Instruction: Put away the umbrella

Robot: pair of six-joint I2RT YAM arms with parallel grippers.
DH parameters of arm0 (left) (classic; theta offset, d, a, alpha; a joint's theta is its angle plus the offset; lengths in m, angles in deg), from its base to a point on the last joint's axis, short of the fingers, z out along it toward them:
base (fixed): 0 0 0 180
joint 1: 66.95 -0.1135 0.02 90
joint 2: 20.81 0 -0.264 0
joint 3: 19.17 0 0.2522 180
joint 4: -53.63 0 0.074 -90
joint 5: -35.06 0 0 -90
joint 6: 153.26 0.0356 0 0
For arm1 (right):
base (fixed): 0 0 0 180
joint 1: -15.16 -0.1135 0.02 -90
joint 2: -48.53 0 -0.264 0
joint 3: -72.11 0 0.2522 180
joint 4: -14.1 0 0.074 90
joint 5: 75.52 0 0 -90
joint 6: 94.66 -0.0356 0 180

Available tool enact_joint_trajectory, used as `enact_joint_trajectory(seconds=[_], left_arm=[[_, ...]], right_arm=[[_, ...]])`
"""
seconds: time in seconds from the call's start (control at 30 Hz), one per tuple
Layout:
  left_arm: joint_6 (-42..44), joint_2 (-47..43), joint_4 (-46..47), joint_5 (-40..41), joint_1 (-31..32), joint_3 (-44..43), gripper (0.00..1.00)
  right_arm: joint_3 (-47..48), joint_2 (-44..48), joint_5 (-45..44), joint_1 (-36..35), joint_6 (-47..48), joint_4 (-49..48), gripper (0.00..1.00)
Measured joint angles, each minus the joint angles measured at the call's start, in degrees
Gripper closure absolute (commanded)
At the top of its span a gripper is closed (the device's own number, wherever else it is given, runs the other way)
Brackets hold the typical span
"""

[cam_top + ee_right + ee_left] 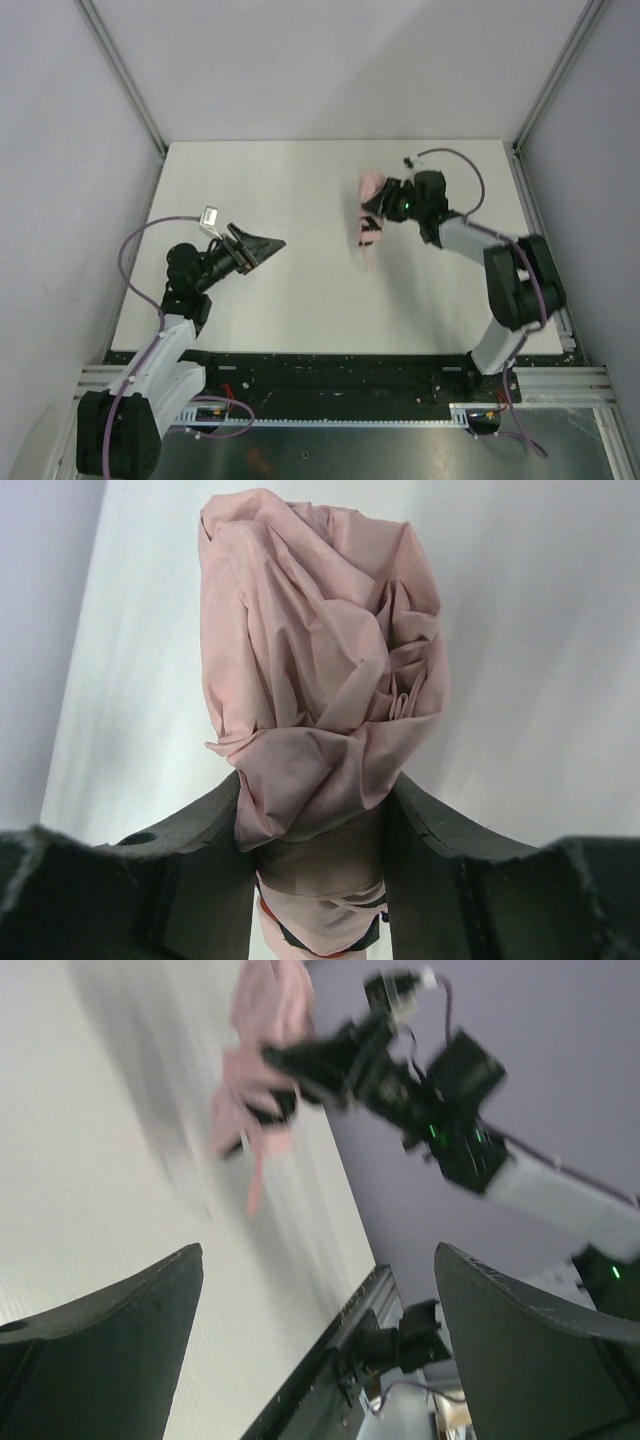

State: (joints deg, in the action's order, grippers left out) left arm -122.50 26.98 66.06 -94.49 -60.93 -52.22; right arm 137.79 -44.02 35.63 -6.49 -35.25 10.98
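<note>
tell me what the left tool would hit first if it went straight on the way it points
Most likely the umbrella, clamped in the right tool: the open left tool aims roughly at it. Height is unclear, so it might pass underneath.

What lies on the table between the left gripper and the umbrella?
Nothing: the overhead view shows only bare white table between the open left gripper and the umbrella, which the right gripper holds.
</note>
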Motion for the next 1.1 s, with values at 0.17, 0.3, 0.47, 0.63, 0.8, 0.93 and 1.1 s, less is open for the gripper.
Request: enact_joint_trajectory(seconds=[0.17, 0.3, 0.47, 0.63, 0.8, 0.93, 1.1], left_arm=[[1.2, 0.3, -0.6, -4.5, 0.0, 0.0, 0.01], [1.5, -0.8, -0.6, -6.8, 0.0, 0.3, 0.01], [1.9, -1.7, -0.7, -8.7, 0.0, 1.2, 0.00], [1.8, -1.8, -0.7, -9.6, 0.0, 1.2, 0.00], [1.7, -2.3, -0.7, -10.4, 0.0, 1.2, 0.01], [1.2, -3.8, -0.7, -10.5, 0.0, 1.2, 0.01], [0.3, -5.5, -0.7, -10.7, 0.0, 1.3, 0.01]], right_arm=[[20.5, -18.6, 1.5, 10.3, 1.3, 4.1, 0.70], [40.9, -34.7, 5.2, 16.3, 0.8, 9.5, 0.66], [56.9, -48.2, 8.1, 19.9, -0.4, 15.1, 0.51], [65.2, -52.4, 8.5, 19.9, 0.5, 21.7, 0.28], [67.6, -52.7, 6.4, 19.6, 3.7, 26.3, 0.06], [69.5, -52.7, 4.8, 19.5, 6.2, 29.9, 0.01], [69.5, -50.9, 3.1, 19.7, 7.8, 34.4, 0.01]])
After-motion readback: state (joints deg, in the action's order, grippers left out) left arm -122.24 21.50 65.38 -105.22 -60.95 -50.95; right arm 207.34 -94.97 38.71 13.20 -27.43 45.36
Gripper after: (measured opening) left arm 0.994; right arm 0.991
